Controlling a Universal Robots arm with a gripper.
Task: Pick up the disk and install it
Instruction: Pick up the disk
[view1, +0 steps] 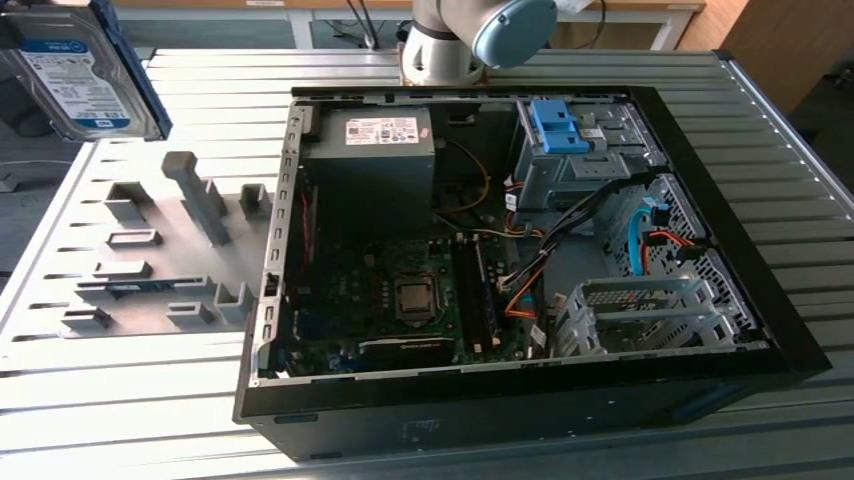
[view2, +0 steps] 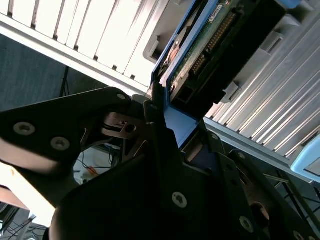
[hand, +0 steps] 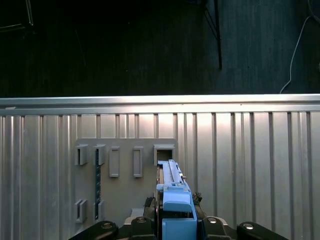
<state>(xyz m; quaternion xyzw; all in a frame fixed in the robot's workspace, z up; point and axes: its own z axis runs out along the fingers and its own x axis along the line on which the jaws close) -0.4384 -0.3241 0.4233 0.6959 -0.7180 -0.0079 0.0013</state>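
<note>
The gripper (view2: 172, 125) was clamped on the blue-railed edges of the flat rectangular silver metal disk (view1: 80, 75), aloft over the ribbed metal counter (view1: 134, 400), apart from the open black computer case (view1: 534, 410). The disk looked rigid, hefty and likely shock-sensitive, so its edges suited gripping.

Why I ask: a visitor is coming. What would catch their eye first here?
The open computer case on the ribbed metal table stands out first, its insides bare. Next, the disk hangs in the air at the exterior view's upper left, above a grey plate of holders; in the first wrist view the gripper grips its blue edge.
</note>
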